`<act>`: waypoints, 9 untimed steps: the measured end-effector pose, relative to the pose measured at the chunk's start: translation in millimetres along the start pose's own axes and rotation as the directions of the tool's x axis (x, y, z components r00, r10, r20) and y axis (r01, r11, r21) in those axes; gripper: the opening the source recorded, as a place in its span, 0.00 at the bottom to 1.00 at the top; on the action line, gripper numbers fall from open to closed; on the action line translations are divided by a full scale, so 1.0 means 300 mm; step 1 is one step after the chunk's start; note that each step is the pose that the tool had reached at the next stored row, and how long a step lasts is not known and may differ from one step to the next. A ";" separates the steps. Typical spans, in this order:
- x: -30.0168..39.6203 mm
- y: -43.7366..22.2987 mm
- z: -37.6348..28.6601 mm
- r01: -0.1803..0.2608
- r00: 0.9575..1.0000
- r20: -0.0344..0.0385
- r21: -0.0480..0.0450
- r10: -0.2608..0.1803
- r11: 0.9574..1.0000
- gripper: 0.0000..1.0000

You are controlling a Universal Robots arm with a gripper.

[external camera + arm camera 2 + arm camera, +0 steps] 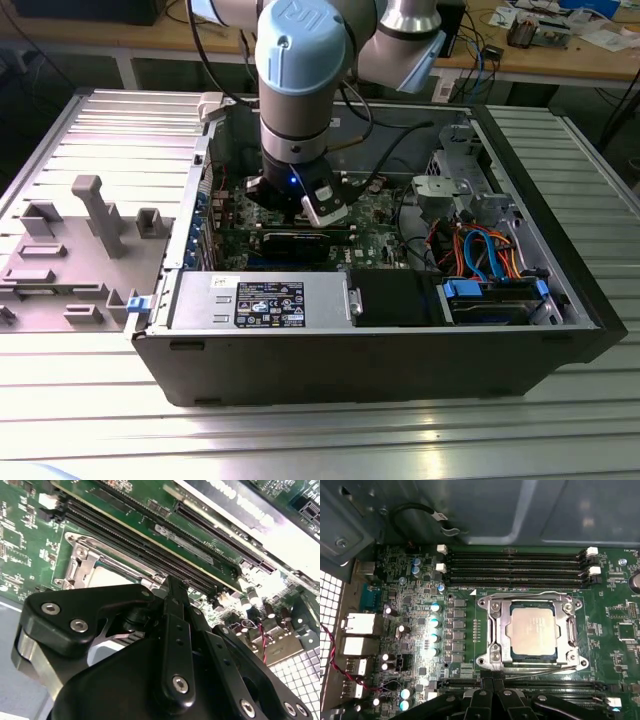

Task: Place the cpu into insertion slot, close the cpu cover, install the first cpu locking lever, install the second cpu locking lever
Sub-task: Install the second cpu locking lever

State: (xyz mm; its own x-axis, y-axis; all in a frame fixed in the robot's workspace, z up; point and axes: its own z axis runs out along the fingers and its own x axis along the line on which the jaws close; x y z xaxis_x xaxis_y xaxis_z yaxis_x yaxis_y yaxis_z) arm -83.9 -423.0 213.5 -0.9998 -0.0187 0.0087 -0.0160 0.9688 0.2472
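Observation:
In the first wrist view the cpu, a dull silver square, lies flat in the insertion slot on the green motherboard. The cpu cover, a thin silver frame, lies down around the chip's edges. My gripper is shut, its black fingers pressed together just off the socket's edge, beside the memory slots. Nothing shows between the fingers. In the second wrist view the gripper hangs close over the board, next to the socket's metal rim, and hides part of it. In the exterior view the arm reaches down into the open computer case.
Long black memory slots run on both sides of the socket. A long black card stands across the board just in front of the wrist. Case walls, a drive cage and coloured cables hem the board in.

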 end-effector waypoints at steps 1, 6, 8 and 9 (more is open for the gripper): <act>0.000 -0.001 0.002 0.000 1.000 0.000 -0.006 0.000 1.000 0.11; 0.000 -0.012 0.012 0.000 1.000 0.001 -0.027 0.000 1.000 0.11; 0.000 -0.015 0.011 0.000 1.000 0.001 -0.029 0.000 1.000 0.11; 0.000 -0.017 0.011 0.000 1.000 0.001 -0.030 0.000 1.000 0.11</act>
State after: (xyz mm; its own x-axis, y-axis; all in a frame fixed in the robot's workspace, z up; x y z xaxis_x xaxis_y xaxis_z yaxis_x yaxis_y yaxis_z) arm -84.0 -427.2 209.0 -0.9998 -0.0188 0.0081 -0.0158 0.9611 0.2758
